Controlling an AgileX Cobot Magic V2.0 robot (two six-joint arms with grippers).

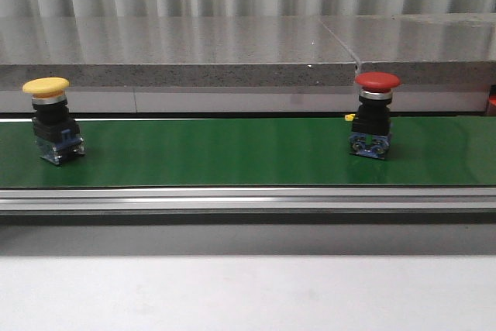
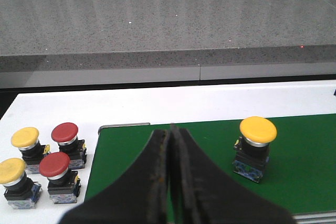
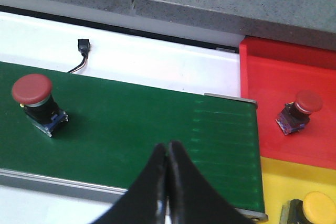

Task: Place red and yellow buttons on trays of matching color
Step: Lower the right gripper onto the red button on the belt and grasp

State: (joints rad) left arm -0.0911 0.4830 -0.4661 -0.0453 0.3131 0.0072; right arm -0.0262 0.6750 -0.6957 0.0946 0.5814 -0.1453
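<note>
No text, label, brand, number or sign can be read in any of the three views; the buttons, the green belt and the trays all show plain, unmarked surfaces.

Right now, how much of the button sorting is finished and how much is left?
Partly done. One red button already lies on the red tray and one yellow button sits on the yellow tray. Nothing is in hand: the left gripper and right gripper are both shut and empty. Left to sort: the yellow button and red button on the green belt, plus four spare buttons beside it.
</note>
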